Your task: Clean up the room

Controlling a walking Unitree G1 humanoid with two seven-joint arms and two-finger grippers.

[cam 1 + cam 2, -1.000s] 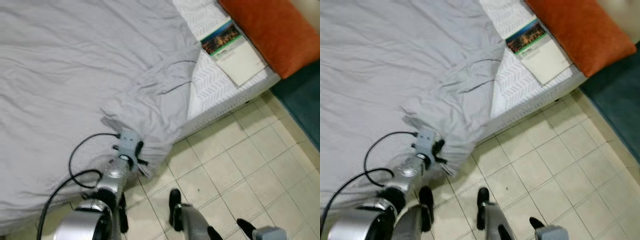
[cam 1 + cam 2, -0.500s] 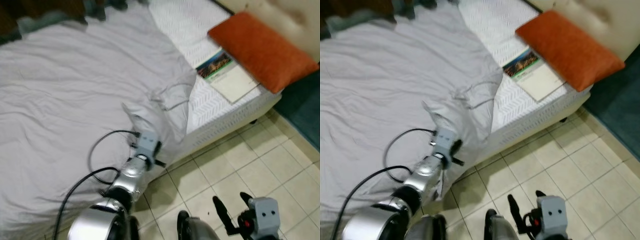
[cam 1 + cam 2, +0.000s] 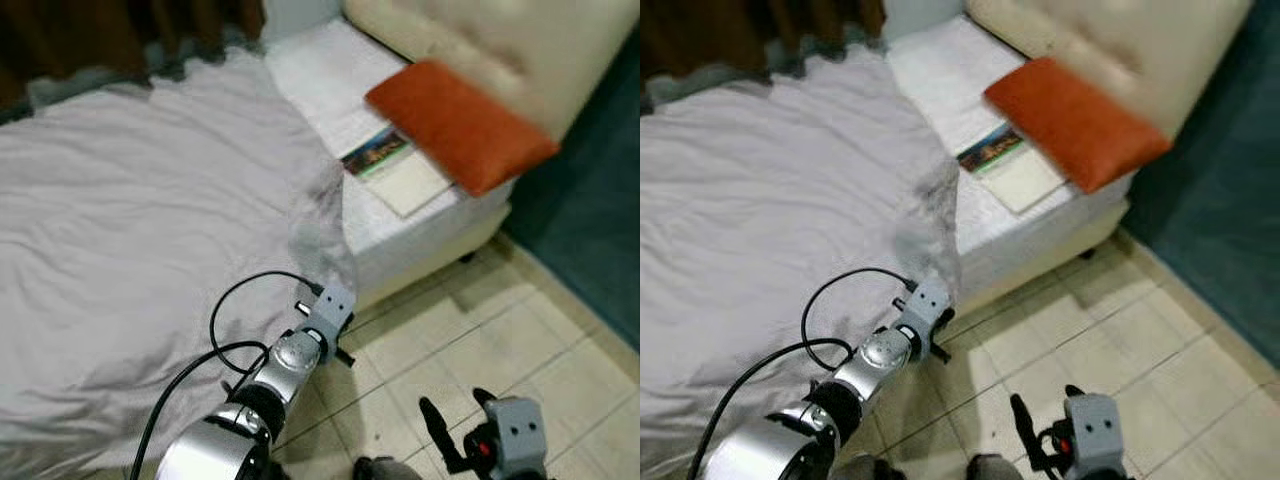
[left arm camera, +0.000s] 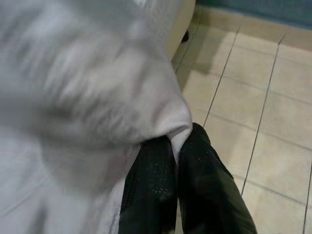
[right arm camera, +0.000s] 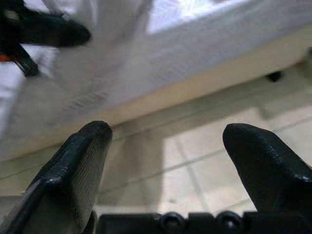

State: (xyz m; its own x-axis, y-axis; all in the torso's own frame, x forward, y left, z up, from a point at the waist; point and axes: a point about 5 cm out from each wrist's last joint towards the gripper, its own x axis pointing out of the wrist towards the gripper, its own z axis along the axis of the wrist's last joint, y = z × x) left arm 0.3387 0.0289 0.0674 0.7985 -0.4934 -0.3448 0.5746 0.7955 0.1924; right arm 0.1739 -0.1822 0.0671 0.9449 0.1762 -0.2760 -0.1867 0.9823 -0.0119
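a: what fills the left of the frame?
b: the grey sheet (image 3: 130, 260), over the bed (image 3: 420, 225). the left gripper (image 4: 176, 146) pinches its blurred edge at lower centre.
a: and rightwards?
b: a book (image 3: 395, 170) beside an orange pillow (image 3: 455, 125), upper right. the right gripper (image 5: 168, 141), fingers spread, hangs over tiles (image 3: 560, 350).
a: changed?
b: the camera tilted up; the headboard (image 3: 490, 50) appeared.
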